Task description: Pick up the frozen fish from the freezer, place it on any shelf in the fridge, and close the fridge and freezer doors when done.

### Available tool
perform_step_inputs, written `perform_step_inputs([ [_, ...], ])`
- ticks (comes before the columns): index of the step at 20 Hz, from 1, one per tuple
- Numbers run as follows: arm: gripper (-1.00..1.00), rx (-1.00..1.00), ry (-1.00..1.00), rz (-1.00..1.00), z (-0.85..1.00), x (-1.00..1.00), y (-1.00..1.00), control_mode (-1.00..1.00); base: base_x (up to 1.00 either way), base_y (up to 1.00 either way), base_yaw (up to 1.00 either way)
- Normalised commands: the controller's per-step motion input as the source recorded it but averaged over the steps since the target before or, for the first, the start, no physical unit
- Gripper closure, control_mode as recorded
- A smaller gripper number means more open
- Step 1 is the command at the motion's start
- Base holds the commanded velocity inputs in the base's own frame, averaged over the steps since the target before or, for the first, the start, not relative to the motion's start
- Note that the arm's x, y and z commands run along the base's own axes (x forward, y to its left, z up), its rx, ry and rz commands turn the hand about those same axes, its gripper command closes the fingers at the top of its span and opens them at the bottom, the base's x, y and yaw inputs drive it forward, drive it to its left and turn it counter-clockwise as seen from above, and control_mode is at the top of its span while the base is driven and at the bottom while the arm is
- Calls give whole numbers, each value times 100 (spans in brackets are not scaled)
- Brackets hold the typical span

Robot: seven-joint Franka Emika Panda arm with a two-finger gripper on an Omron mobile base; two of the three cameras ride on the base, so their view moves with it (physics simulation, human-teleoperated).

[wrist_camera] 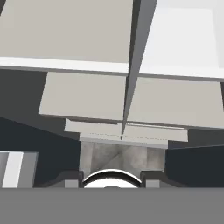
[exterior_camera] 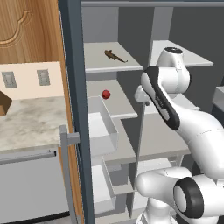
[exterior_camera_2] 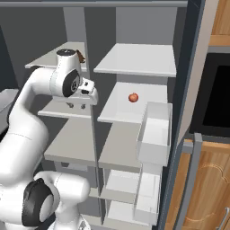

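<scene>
Past arm (exterior_camera: pixel 192 127), gripper (exterior_camera_2: pixel 77 106) open, empty, below freezer top shelf (exterior_camera: pixel 98 65); risks knocking frozen fish (exterior_camera: pixel 114 56) off front edge if raised.

Flat, even rendered light, soft shadows under pale shelves (exterior_camera: pixel 113 61), dim recesses – sharp, no glare

The arm (exterior_camera: pixel 175 113) is formed of smooth, rounded white shells. Dark rings and bands are seen at its joints, and a grey-capped cylinder at its elbow.
</scene>
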Motion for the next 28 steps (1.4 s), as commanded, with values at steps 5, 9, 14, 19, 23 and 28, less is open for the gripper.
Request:
perform_step_inputs([
  [5,-100,0,-10,0,0,-44,0,-100,0,0,0],
  [9,-100,0,-33,0,0,-84,-1,-100,0,0,0],
  [14,-100,2,-30,0,0,-66,-10,-100,0,0,0],
  [19,-100,0,-3,0,0,-9,-1,-100,0,0,0],
  [23,-100,0,0,0,0,0,0,100,0,7,0],
  [28,-100,0,0,0,0,0,0,100,0,33,0],
])
